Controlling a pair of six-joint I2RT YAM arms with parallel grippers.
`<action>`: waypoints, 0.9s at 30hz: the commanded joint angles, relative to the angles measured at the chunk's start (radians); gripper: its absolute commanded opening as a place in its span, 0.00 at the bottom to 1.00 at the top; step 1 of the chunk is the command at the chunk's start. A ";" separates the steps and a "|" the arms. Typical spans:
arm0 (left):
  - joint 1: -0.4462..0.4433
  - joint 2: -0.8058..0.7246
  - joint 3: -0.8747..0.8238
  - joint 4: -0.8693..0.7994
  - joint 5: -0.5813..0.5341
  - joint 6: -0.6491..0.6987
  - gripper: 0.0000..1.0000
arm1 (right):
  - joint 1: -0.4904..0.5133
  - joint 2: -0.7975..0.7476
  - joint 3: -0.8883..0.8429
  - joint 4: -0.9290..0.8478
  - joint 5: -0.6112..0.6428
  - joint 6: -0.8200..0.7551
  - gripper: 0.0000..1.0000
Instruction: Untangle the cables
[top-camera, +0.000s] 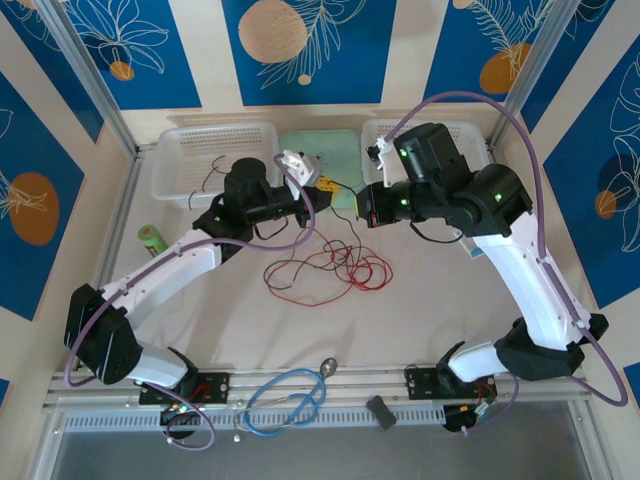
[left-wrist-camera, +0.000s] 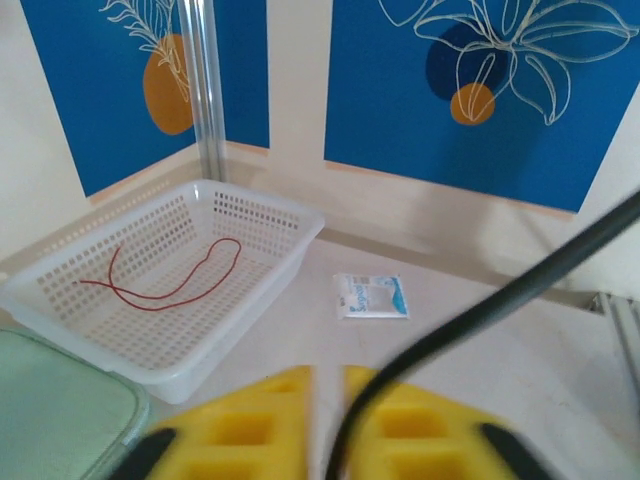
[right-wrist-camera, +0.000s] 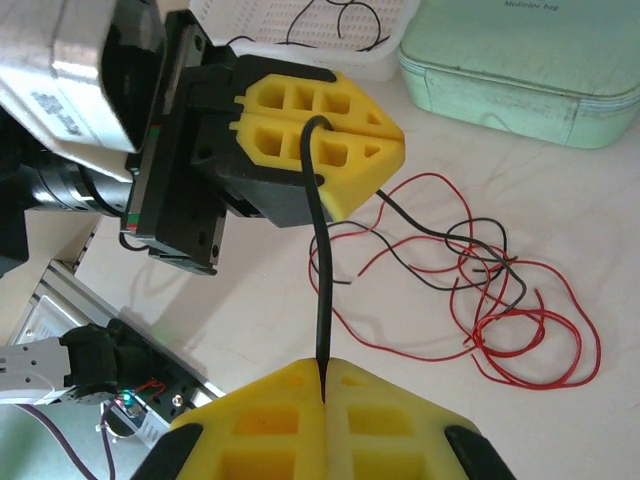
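Gripping a black cable stretched between them, my left gripper and right gripper are both clenched on it; red cables lie tangled on the table nearby.

Green box and baskets block 12 o'clock; counter lies bare at 5 o'clock, past the cables.

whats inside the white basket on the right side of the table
A single red cable lies on the basket floor, seen from the left wrist. From overhead the right arm covers much of it.
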 joint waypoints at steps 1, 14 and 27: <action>-0.012 -0.040 0.024 -0.021 -0.049 0.012 0.00 | -0.010 -0.038 -0.063 0.032 0.000 0.025 0.05; -0.030 -0.192 -0.050 -0.041 -0.245 -0.016 0.00 | -0.450 -0.360 -0.932 0.514 -0.288 0.610 0.56; -0.034 -0.224 -0.085 -0.016 -0.260 -0.042 0.00 | -0.399 -0.083 -1.126 0.915 -0.456 0.855 0.57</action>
